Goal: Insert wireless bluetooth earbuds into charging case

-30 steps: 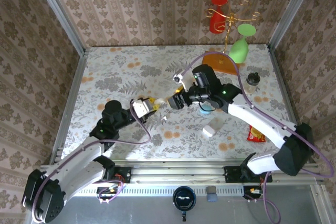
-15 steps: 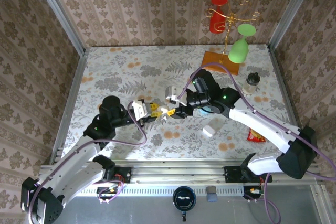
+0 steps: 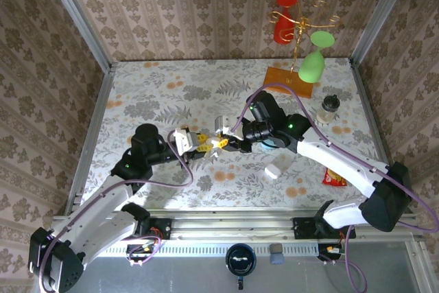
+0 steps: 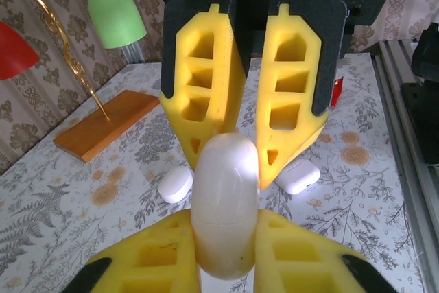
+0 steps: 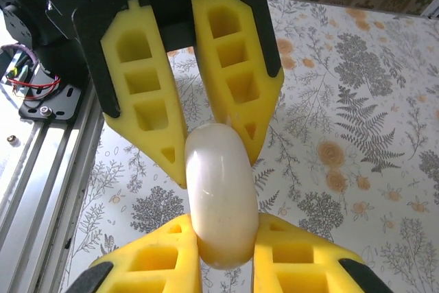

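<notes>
**White charging case (image 4: 224, 197) pinched from both ends**

The glossy, closed case is held above the middle of the floral table (image 3: 151, 94). Its left end is clamped between the fingers of the left gripper (image 4: 224, 232), and its right end between those of the right gripper (image 5: 221, 232). A whitish speck (image 3: 214, 154) on the table just near of them may be an earbud.

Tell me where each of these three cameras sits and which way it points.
Top: above and behind, looking down at the table; both arms show.
Left wrist: on the left arm, looking past the left gripper at the right gripper.
Right wrist: the reverse, from the right arm.
Both wrist views share the white case, gripped from both ends.
</notes>
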Controlling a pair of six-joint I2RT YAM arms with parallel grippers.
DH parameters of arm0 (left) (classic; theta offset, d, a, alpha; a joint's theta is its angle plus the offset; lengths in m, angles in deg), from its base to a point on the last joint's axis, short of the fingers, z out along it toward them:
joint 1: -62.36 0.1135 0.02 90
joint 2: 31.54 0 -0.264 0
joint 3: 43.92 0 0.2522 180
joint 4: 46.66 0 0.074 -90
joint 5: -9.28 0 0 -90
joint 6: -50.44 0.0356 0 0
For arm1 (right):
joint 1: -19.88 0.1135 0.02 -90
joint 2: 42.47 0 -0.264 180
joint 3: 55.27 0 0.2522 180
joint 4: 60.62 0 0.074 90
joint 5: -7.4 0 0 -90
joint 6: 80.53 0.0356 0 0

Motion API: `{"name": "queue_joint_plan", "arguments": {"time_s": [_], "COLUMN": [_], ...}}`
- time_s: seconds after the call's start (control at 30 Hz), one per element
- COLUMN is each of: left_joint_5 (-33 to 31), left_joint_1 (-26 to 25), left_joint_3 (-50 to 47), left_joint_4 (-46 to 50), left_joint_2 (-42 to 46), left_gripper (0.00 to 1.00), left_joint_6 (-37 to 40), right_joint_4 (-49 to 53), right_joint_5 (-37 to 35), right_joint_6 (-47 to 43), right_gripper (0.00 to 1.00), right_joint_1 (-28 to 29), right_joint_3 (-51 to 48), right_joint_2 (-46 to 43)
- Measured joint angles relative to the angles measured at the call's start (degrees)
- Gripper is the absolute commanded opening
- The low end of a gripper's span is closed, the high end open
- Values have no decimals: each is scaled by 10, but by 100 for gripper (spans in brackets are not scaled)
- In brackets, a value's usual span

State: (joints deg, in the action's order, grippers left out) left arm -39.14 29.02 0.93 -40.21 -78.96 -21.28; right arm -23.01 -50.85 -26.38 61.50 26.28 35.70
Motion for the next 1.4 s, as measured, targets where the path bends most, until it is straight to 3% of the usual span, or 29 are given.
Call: {"name": "queue_joint_plan", "arguments": {"time_s": [0.17,0.33,0.4,0.73,0.9,1.4], "left_joint_5": [-12,-47,-62,-145,-166,-171], "left_joint_1": [0,0,0,12,12,11], "left_joint_3": [-13,-36,-52,-105,-110,-110], "left_joint_4": [-40,-78,-100,-142,-142,-166], "left_joint_2": [1,14,22,8,-45,-145], "left_gripper": [55,90,96,100,100,100], "left_joint_6": [-16,-26,-31,-42,-42,-42], "right_joint_4": [-23,-89,-117,-218,-204,-163], "right_joint_5": [-7,-41,-56,-158,-203,-180], "right_joint_6": [22,81,116,404,517,661], "right_gripper": [7,7,5,8,8,10], "right_joint_1": [-2,-24,-42,-149,-169,-173], "right_joint_3": [-7,-67,-94,-147,-111,31], "right_joint_2": [-1,-10,-13,-9,59,320]}}
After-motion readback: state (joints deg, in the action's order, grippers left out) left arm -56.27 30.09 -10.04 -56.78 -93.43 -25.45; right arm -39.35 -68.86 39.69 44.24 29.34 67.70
